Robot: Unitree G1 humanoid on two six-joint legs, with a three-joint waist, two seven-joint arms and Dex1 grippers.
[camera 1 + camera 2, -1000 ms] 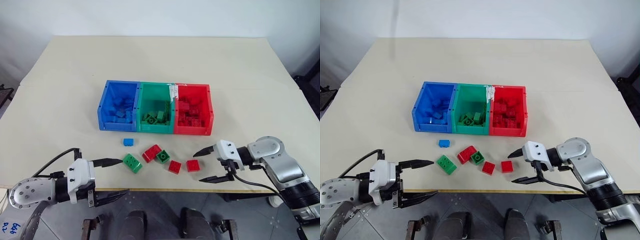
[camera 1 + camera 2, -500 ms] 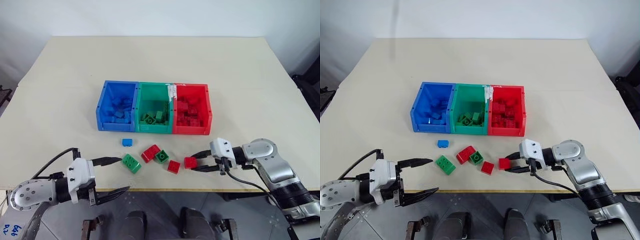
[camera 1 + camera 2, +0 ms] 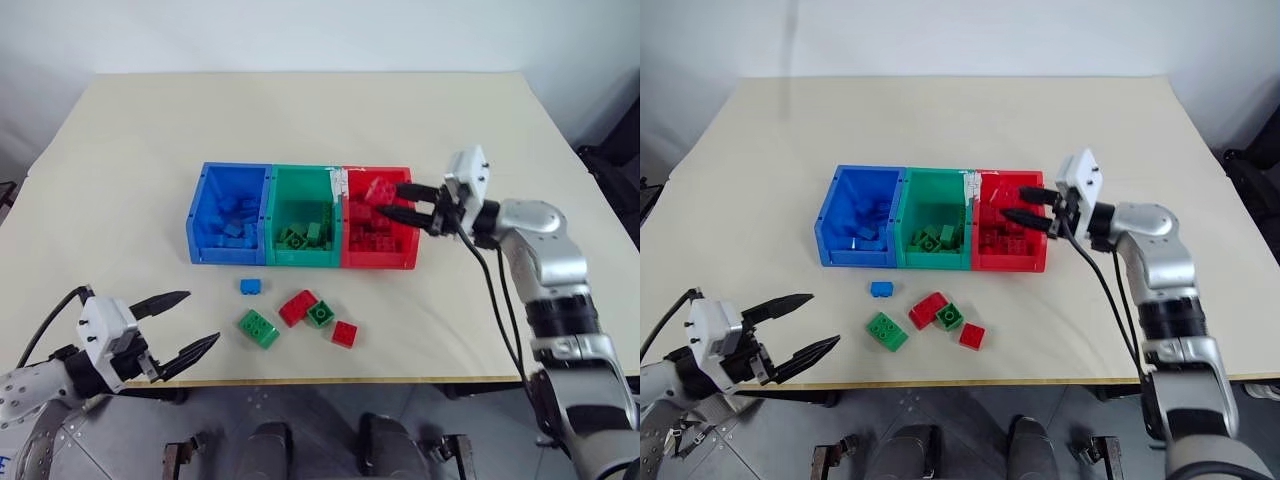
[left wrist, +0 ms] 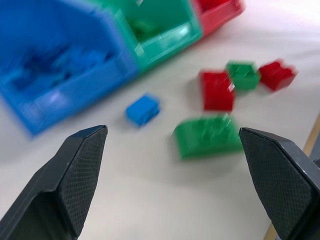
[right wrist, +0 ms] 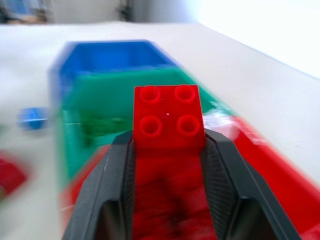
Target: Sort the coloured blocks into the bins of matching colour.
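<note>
**Red brick over the red bin: release it cleanly**

On our left, the left gripper (image 3: 180, 320) hangs just inside the table's near edge (image 3: 420, 379) with its jaws spread wide and nothing between them. Ahead of it on the table lie the loose blocks: a small blue block (image 3: 252, 287), an oblong green block (image 3: 258, 328), then a red oblong block (image 3: 299, 307) touching a green square block (image 3: 322, 313), and a red square block (image 3: 344, 334) close by.

Beyond them stand the joined bins: the blue bin (image 3: 198, 205), the green bin (image 3: 272, 210), and the red bin (image 3: 414, 215), each already holding bricks of its own colour.

On the right, the right gripper (image 3: 396, 200) reaches in level over the red bin, its jaws pinched on a red studded brick (image 5: 168, 117). We judge the drop is the step in hand: we should let go with the brick well inside the walls, away from the divider shared with green. There is open table all round the bins, so we have free room to pull back rightward.
</note>
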